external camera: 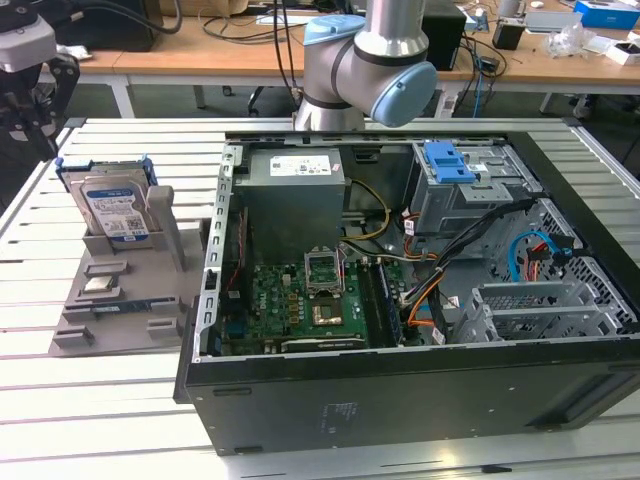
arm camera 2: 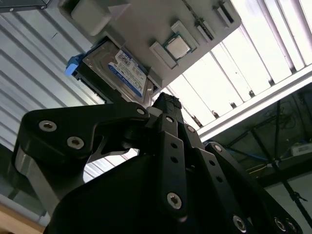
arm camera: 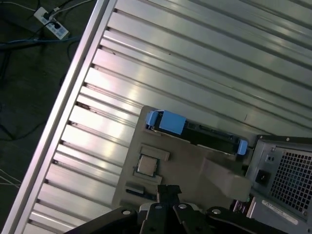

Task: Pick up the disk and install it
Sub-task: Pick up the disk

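The disk (external camera: 115, 205) is a silver hard drive with a white-and-blue label and blue side rails. It stands upright in a slot of the grey holder (external camera: 120, 310) on the exterior view's left. Both wrist views show it too: label side on in the second, top edge on in the first. My gripper (external camera: 35, 110) hangs above the table's corner on that same side, apart from the disk and farther to the left. Its black fingertips (arm camera: 168, 191) are pressed together, shut, with nothing between them.
A small square processor chip (external camera: 100, 283) lies on the holder's flat part. The open computer case (external camera: 400, 250) covers the middle and right of the slatted table, with a blue bracket (external camera: 450, 162) in its drive bay. The table's edge (arm camera: 73, 92) runs close by.
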